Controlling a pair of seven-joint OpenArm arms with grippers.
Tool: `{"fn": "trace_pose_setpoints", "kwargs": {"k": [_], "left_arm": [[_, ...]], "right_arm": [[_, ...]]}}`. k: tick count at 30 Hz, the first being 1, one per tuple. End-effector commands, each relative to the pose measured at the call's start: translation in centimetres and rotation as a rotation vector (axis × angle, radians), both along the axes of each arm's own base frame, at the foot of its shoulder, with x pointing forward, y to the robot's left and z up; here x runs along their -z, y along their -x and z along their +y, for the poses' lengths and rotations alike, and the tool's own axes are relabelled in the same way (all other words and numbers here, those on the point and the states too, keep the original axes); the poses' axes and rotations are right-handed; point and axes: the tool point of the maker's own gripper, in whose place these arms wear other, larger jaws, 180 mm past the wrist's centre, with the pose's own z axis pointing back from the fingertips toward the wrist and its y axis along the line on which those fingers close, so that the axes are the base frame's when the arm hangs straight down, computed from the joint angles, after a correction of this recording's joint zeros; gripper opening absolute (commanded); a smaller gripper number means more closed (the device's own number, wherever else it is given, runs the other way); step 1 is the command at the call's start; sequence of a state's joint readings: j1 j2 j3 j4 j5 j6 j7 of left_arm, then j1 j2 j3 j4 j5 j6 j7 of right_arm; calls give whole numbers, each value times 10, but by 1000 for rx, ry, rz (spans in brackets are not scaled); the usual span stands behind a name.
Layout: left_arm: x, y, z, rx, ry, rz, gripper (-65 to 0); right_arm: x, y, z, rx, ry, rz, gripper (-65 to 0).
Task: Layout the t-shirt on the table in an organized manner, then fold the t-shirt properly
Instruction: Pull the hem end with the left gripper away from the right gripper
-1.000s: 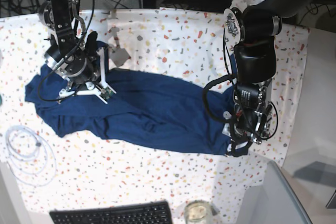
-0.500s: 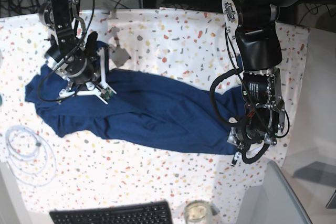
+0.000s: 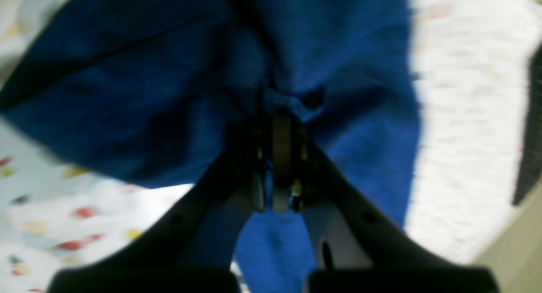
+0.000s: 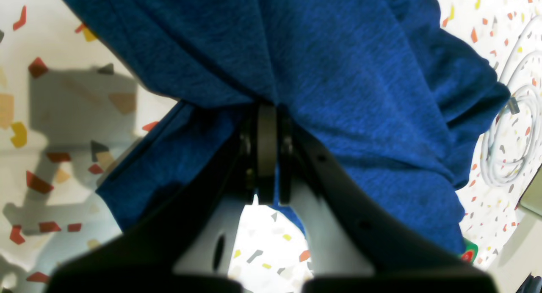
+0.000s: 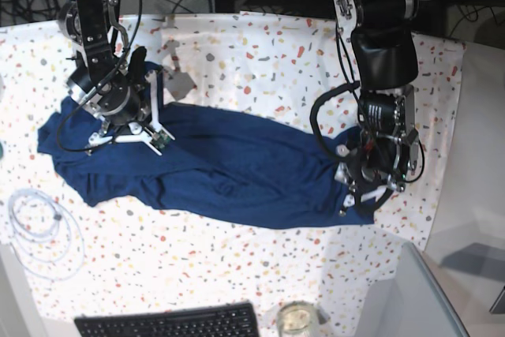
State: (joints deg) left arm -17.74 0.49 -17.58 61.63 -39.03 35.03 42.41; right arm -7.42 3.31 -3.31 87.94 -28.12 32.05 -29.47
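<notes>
- The t-shirt (image 5: 213, 167) lies stretched across the table (image 5: 260, 61) in a long, rumpled band, running from about 9 o'clock to about 4 o'clock in the base view — bunched and creased, not flat.
- The right gripper (image 5: 130, 128) sits at the band's 10 o'clock end, its jaws clenched on a fold of the t-shirt (image 4: 338, 73); in the right wrist view the fabric drapes away from the pinch on both sides, with the speckled table (image 4: 63, 115) showing at 9 o'clock and below the jaws.
- The left gripper (image 5: 364, 187) sits at the band's 4 o'clock end, close to the table's edge, also closed tight on the cloth; the left wrist view (blurred) shows the t-shirt (image 3: 169, 73) gathered into a pucker right at the left gripper (image 3: 280, 109) tips.
- A coiled white cable (image 5: 43, 230) rests on the table at 8 o'clock, just beside the shirt's lower edge but apart from it.
- A black keyboard (image 5: 170, 323) and a glass jar (image 5: 297, 320) stand at 6 o'clock, well apart from the shirt.
</notes>
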Motion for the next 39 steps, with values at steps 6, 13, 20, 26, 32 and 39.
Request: {"fn": "trace_pose_setpoints", "kwargs": {"k": [6, 13, 20, 26, 32, 39], "left_arm": [[-13, -13, 7, -12, -27, -52, -650], [-12, -13, 0, -8, -14, -52, -650], [-26, -18, -6, -7, -11, -101, -512], [-37, -22, -5, -7, -23, -139, -482], [-37, -22, -5, -7, -21, -136, -476], [-35, -20, -5, -8, -21, -131, -484]], "right_arm": [[-9, -10, 1, 0, -10, -37, -650], [-9, -10, 1, 0, -11, -37, -650], [-9, -10, 1, 0, -11, -37, -650], [-9, -10, 1, 0, -11, -37, -650], [-9, -10, 1, 0, -11, -38, -650], [-9, -10, 1, 0, -11, -38, -650]]}}
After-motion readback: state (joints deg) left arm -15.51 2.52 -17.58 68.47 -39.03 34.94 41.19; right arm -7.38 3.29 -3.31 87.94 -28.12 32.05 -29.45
